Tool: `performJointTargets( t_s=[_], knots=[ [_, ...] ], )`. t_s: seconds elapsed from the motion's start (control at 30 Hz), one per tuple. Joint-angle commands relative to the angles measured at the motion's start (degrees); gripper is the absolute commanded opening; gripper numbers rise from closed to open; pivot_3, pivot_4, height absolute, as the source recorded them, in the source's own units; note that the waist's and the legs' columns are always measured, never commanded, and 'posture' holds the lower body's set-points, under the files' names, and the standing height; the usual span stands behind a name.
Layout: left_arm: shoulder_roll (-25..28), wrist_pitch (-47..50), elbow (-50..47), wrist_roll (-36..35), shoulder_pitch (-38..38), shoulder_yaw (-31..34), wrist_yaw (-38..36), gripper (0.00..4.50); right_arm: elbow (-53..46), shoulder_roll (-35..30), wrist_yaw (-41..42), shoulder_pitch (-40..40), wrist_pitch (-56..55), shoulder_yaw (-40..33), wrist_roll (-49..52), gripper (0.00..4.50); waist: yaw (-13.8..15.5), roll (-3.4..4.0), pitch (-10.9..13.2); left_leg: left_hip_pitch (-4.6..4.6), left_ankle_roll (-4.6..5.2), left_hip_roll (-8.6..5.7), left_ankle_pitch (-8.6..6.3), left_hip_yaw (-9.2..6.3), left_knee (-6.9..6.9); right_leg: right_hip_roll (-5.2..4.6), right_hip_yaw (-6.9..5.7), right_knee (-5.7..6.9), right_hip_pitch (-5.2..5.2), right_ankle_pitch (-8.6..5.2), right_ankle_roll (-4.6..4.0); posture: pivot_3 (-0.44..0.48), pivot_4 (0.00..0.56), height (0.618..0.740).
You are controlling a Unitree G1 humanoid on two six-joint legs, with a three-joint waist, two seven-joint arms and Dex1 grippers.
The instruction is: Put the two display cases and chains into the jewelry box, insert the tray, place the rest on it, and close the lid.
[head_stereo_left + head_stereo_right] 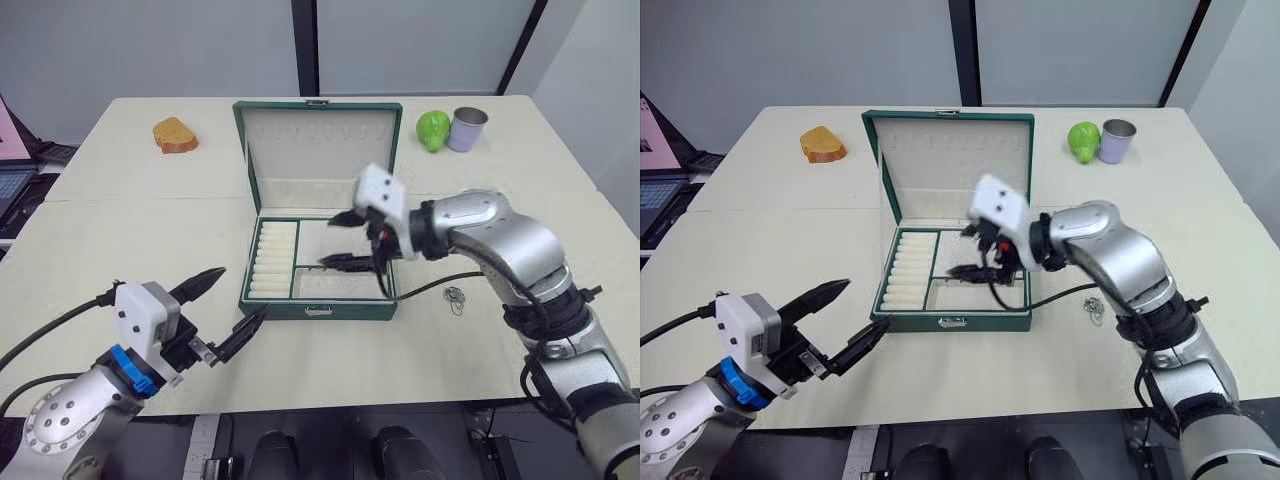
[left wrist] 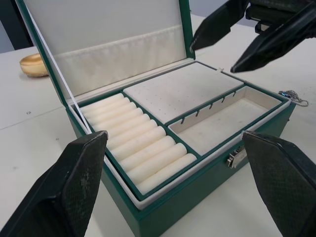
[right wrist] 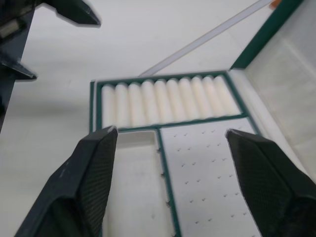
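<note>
Left eye view shows, at the far left of the counter (image 1: pixel 120 230), a piece of bread (image 1: pixel 175 134) lying well apart from everything else. Nearer the front edge, the left hand (image 1: pixel 230 305) hovers just off the front left corner of the jewelry box (image 1: pixel 318 310), its two black fingers spread wide and holding nothing. The box sits mid-counter with its lid (image 1: pixel 318 140) standing upright behind it, cream lining facing forward. The tray (image 2: pixel 187 106) already lies inside the box: ridged ring rolls along its left side, a flat dotted panel at the back right and an open compartment at the front right beside the metal clasp (image 2: pixel 236 157). The right hand (image 1: pixel 345 240) hangs over the tray's right half, fingers parted and empty, one fingertip higher than the other. Right of the box, a small silver chain (image 1: pixel 456 297) lies on the bare counter, close to the box's right wall. At the far right back, a green pear-like fruit (image 1: pixel 433 129) sits touching a lavender cup (image 1: pixel 467 128)
</note>
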Motion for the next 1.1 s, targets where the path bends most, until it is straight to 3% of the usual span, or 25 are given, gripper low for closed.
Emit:
performJointTargets(
  t_s=[0.03, 0.2, 0.5, 0.9, 1.07, 1.1],
  knots=[
    [0.86, -0.17, 0.48, -0.43, -1.32, 0.12, -0.89, 4.5, 1.78, 0.94, -0.61, 3.42, -5.91, -5.17, 2.16, 3.64, -0.04, 0.0, 0.0, 0.0, 0.0, 0.0, 0.0, 0.0, 0.0, 0.0, 0.0, 0.0, 0.0, 0.0, 0.0, 0.0, 0.15, 0.74],
    [1.52, 0.09, 2.05, -0.17, -3.79, -0.42, -1.78, 4.5, 3.89, 0.63, -0.02, 7.35, -11.07, -3.33, 0.28, 2.11, -0.68, 0.0, 0.0, -0.02, 0.0, 0.0, 0.0, 0.0, -0.02, 0.02, 0.01, 0.01, -0.03, 0.0, 0.0, 0.0, 0.15, 0.74],
    [2.19, 0.35, 3.45, -0.07, -5.91, -1.15, -3.01, 4.5, 8.0, 0.95, -2.12, 8.71, -13.28, 1.61, -5.13, 0.08, -1.19, 0.0, 0.0, -0.01, -0.01, 0.02, 0.01, -0.03, -0.01, 0.03, -0.01, 0.02, -0.02, 0.0, 0.0, 0.0, 0.15, 0.74],
    [2.26, 0.57, 3.93, 0.21, -6.67, -1.42, -3.3, 4.5, 10.11, 1.28, -1.71, 10.29, -15.16, 3.47, -7.86, 0.03, -1.17, -0.03, -0.02, 0.12, -0.01, 0.02, 0.01, -0.05, 0.01, 0.03, -0.02, 0.02, 0.15, 0.0, 0.0, 0.0, 0.15, 0.74],
    [3.54, 1.34, 5.42, 0.22, -8.61, -2.16, -4.36, 4.5, 8.01, 2.33, 0.73, 7.66, -13.71, -5.49, 1.02, 0.03, -1.15, -0.02, -0.01, 0.1, -0.01, 0.01, 0.01, -0.05, 0.0, 0.03, -0.02, 0.02, 0.13, 0.0, 0.0, 0.0, 0.15, 0.74],
    [4.16, 1.7, 6.06, -0.26, -9.42, -1.69, -4.64, 4.5, 7.83, 1.56, 1.4, 7.11, -13.06, -7.16, 2.48, 0.22, -1.1, -0.02, -0.01, 0.06, -0.01, 0.01, 0.01, -0.05, 0.0, 0.03, -0.03, 0.03, 0.1, 0.0, 0.0, 0.0, 0.15, 0.74]
  ],
)
